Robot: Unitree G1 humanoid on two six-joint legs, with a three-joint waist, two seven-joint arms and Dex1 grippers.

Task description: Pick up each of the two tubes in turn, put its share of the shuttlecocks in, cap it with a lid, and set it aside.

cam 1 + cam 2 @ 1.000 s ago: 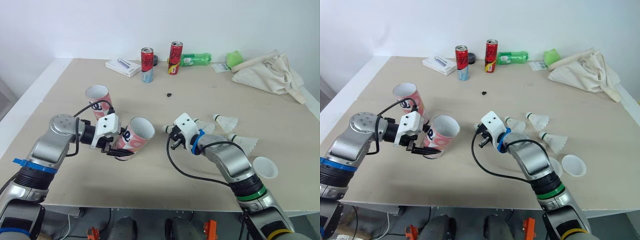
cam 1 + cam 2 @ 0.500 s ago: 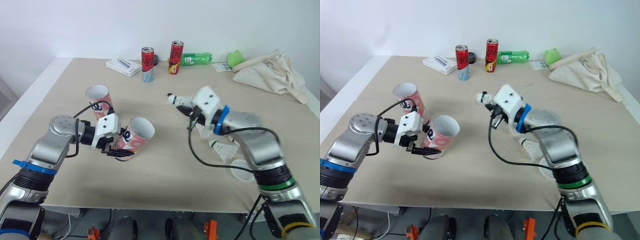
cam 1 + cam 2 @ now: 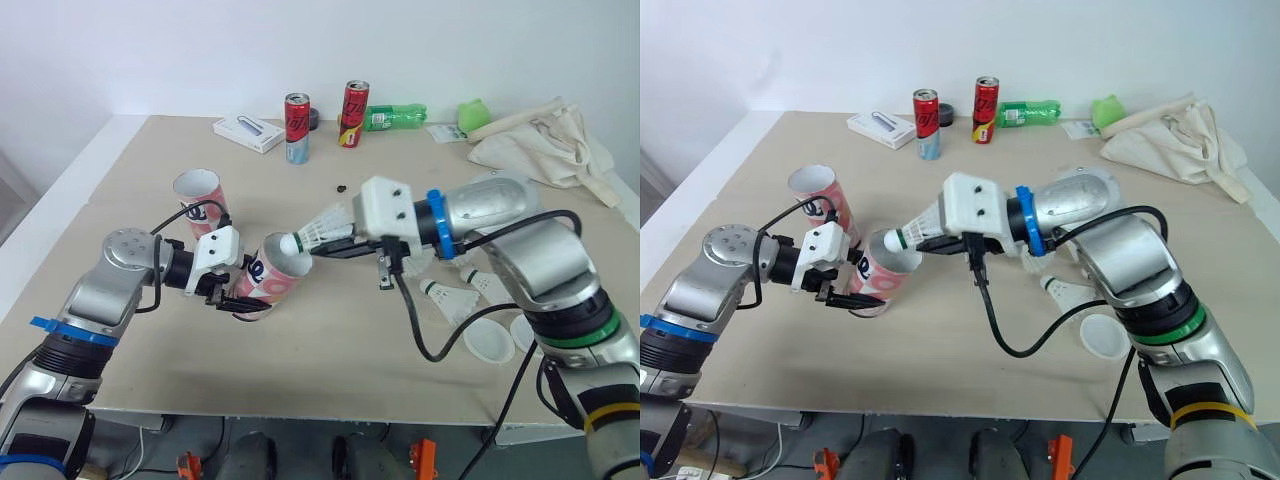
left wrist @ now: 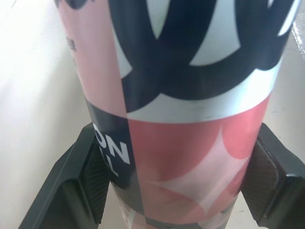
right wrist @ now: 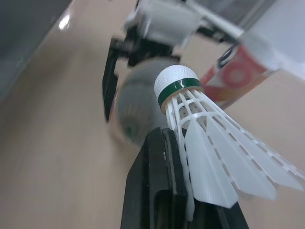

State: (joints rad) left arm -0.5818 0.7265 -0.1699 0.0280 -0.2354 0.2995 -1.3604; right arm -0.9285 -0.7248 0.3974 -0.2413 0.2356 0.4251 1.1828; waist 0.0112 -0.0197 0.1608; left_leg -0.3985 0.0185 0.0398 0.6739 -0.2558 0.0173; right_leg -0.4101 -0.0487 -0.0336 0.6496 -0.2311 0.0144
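Right wrist view: white shuttlecock (image 5: 212, 143), green-banded cork

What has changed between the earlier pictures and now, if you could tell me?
The right gripper took a shuttlecock from the table and carried it toward the robot's left, bringing its cork to the mouth of the tilted tube. The left gripper stayed clamped on that tube; the second tube and the cans did not move.

Tilted pink tube (image 3: 264, 284), white shuttlecock (image 3: 322, 232) cork-first at its mouth
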